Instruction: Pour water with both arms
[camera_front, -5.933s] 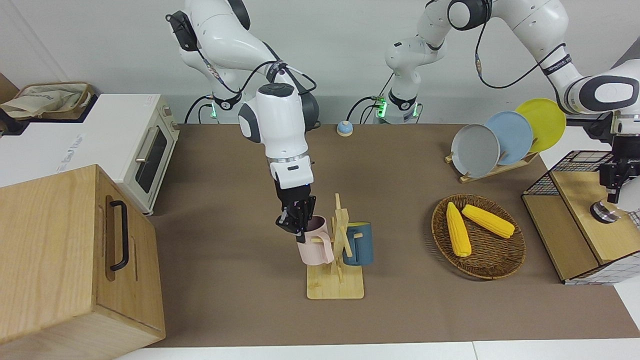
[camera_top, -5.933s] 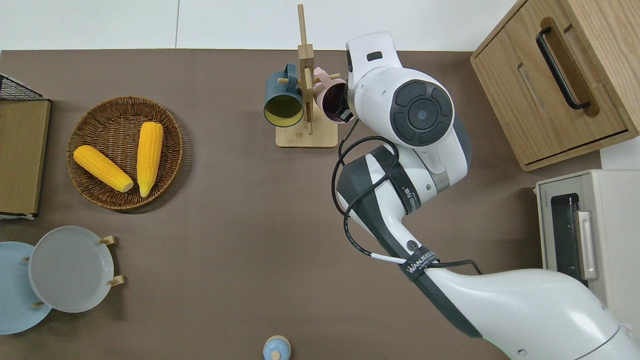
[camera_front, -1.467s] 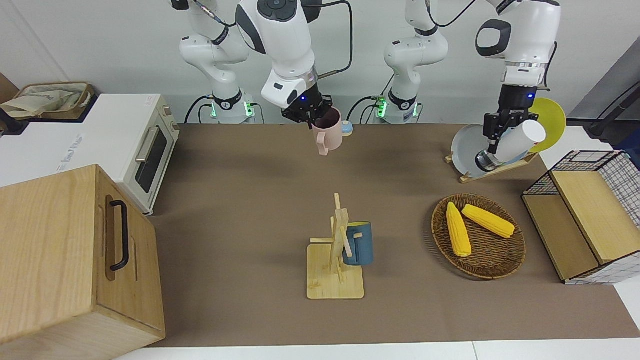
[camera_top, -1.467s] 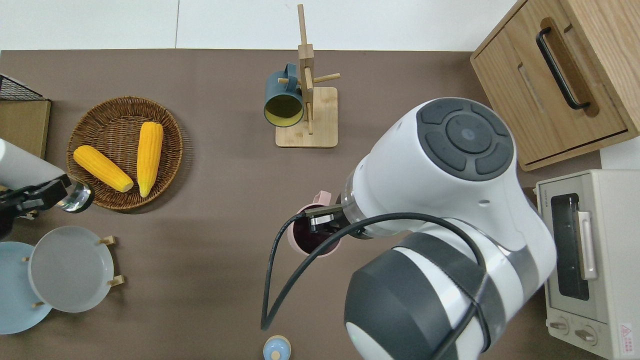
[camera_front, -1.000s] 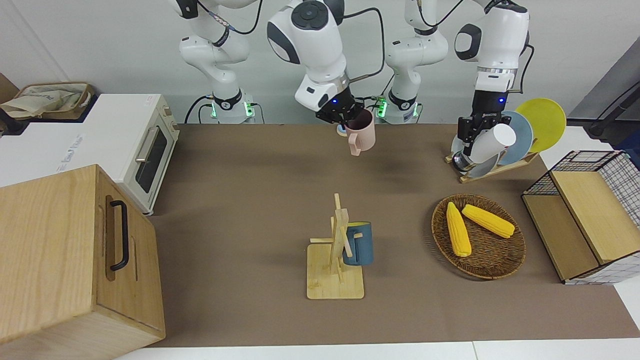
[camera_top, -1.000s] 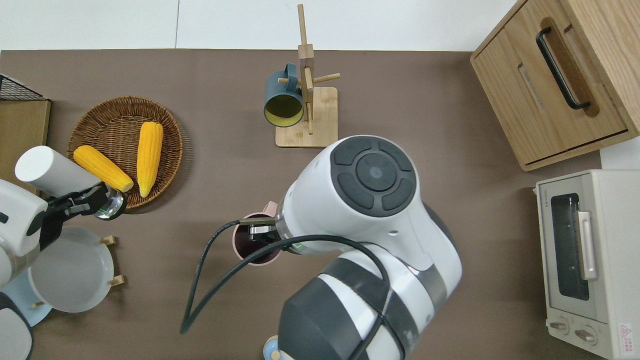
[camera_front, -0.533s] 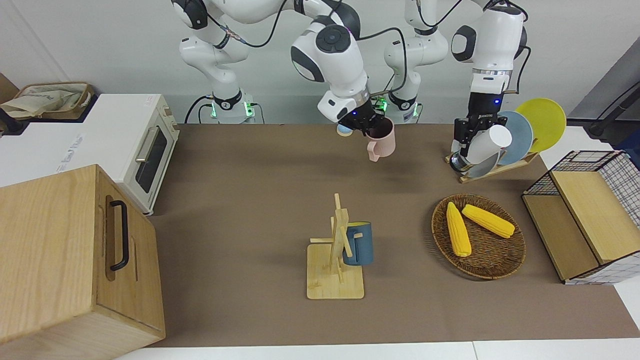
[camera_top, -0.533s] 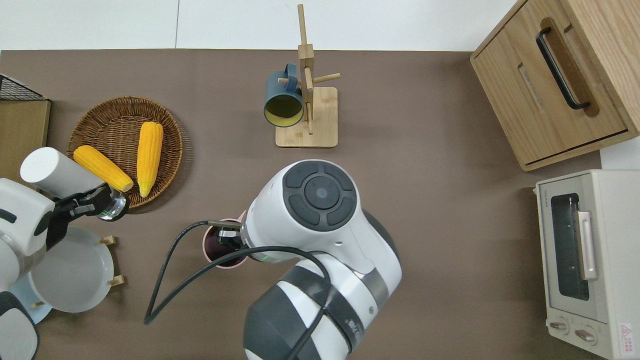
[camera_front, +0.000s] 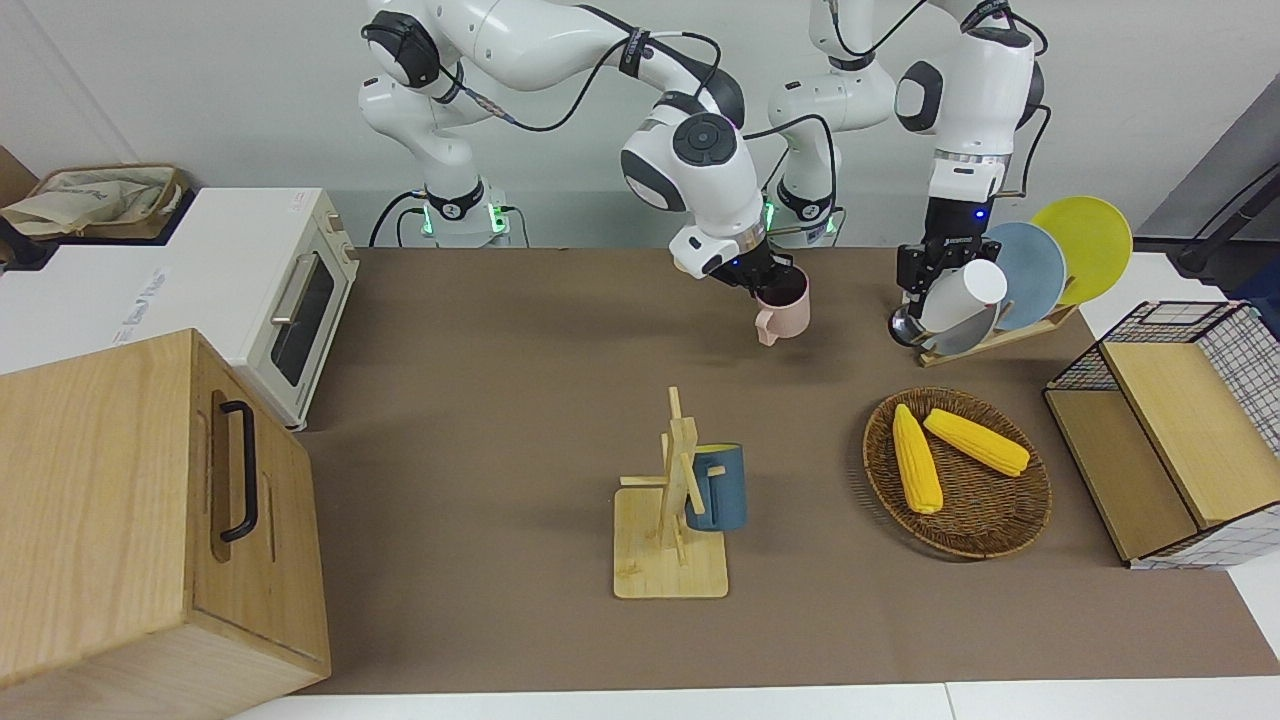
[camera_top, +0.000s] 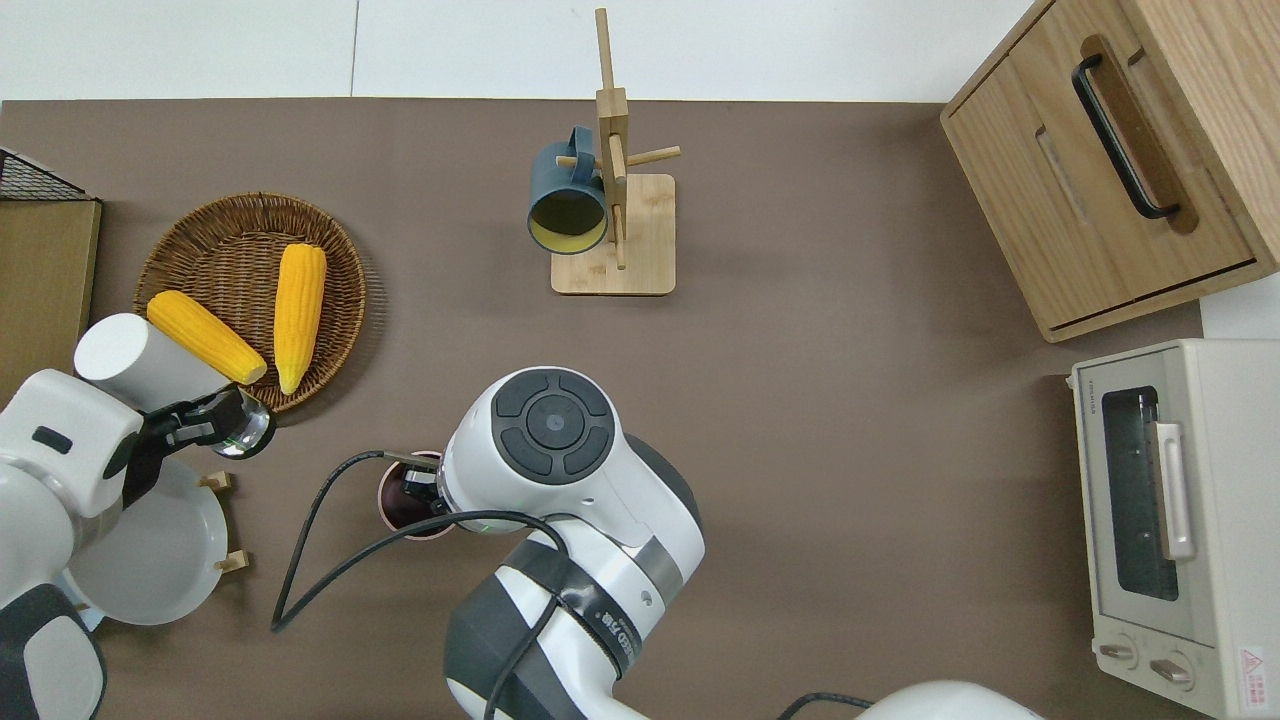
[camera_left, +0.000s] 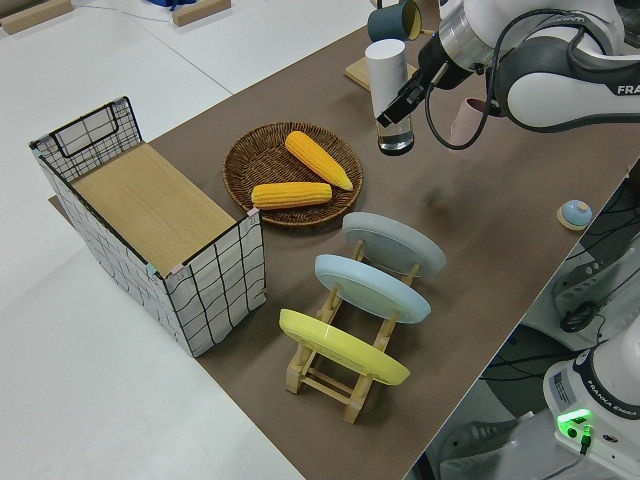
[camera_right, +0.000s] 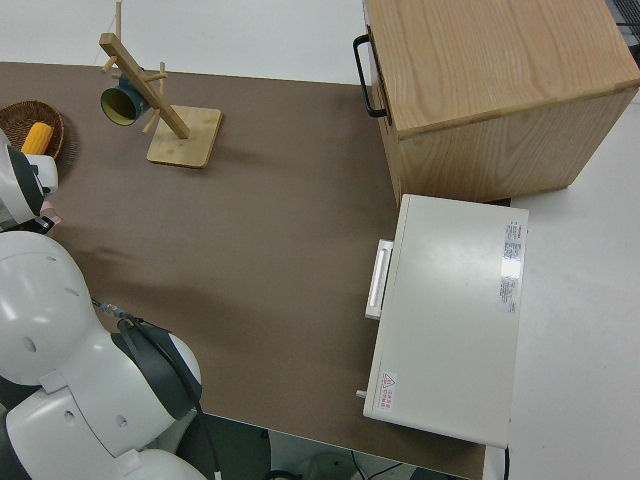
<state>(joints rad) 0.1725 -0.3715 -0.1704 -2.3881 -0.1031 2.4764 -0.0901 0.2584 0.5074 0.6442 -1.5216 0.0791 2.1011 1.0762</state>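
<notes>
The brown table carries a wooden mug rack, a wicker basket, a plate rack, a wire crate, a wooden cabinet and a toaster oven; a small blue knob sits near the robots' edge, well apart from the right gripper.

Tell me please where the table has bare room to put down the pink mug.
The widest bare patch lies between the mug tree and the toaster oven. The strip between the mug tree and the pink mug is bare too. It is crowded toward the left arm's end: corn basket, plate rack, wire crate.
</notes>
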